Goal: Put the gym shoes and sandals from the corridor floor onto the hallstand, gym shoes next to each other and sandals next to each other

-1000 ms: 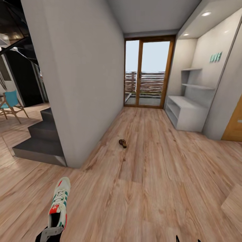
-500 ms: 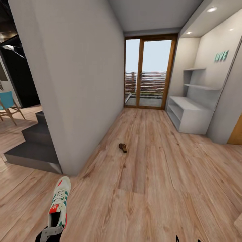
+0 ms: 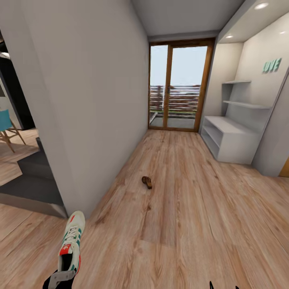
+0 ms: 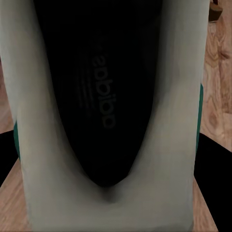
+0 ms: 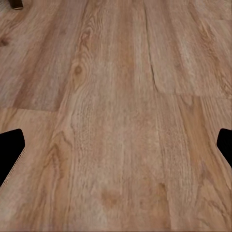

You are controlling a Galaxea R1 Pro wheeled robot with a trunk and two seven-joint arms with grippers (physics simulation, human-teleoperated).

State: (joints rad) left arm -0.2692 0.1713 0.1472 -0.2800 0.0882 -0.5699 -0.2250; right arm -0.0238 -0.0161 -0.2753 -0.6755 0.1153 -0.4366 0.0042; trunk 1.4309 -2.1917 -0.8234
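Left hand (image 3: 60, 277) gripping gym shoe (image 3: 71, 241), sandal (image 3: 147, 182) mid-corridor

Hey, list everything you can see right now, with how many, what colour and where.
gym shoe: one, white with green stripes and red patches, held in the left gripper, low in the head view.
sandal: one, brown, on the floor mid-corridor.
shoe rack: one, light grey, against the right wall near the door.
glass door: one, wood-framed, at the corridor's end.
stairs: dark grey, at left.
chair: one, blue, far left.
floor: light brown planks.
left gripper: shut on the shoe's heel.
right gripper: open, above the floor.
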